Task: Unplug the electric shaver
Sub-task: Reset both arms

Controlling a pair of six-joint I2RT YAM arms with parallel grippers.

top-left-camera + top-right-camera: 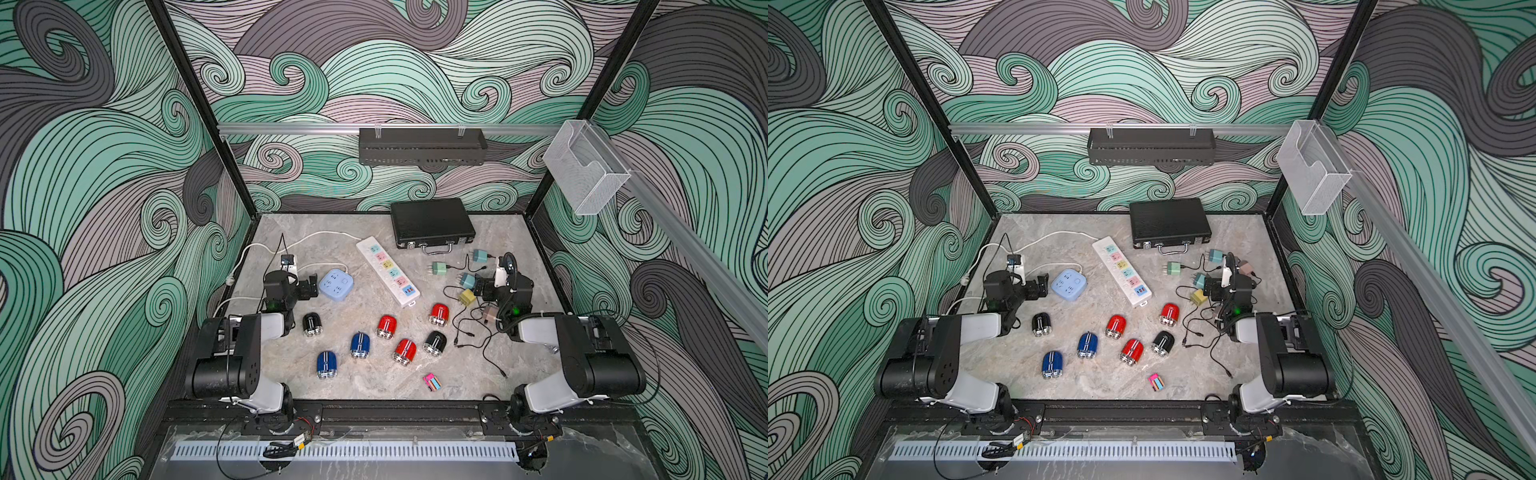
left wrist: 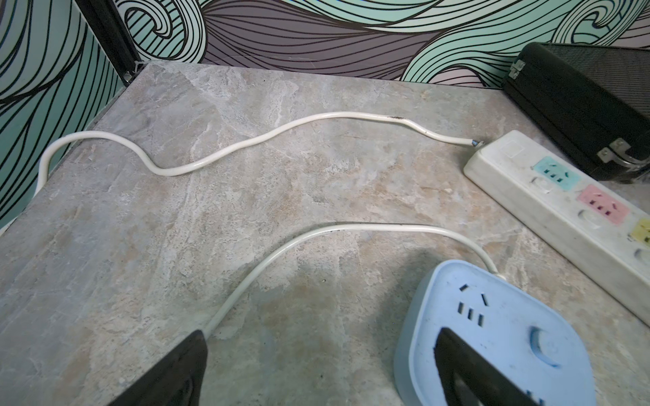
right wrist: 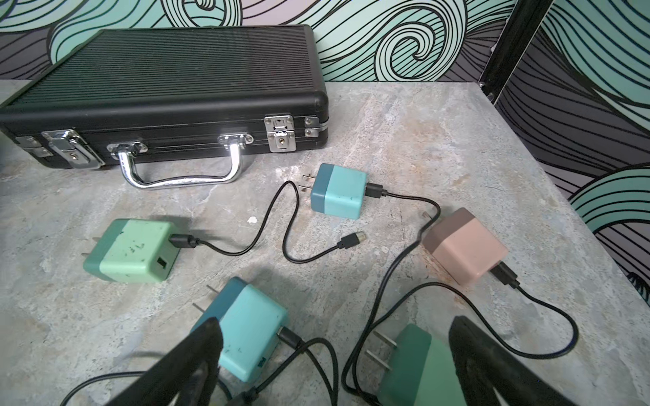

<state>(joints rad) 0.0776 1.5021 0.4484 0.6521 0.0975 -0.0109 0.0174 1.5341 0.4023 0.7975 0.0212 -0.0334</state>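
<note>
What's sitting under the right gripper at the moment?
Below the open right gripper lie a teal charger, black cable plugged in, and a green charger, prongs bare. The gripper's fingers cover part of each; the green one's socket end is hidden.

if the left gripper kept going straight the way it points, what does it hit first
Probably the blue socket cube: it lies just ahead of the open left gripper, and in the left wrist view one finger overlaps it. Whether the gripper would clear its top is unclear.
</note>
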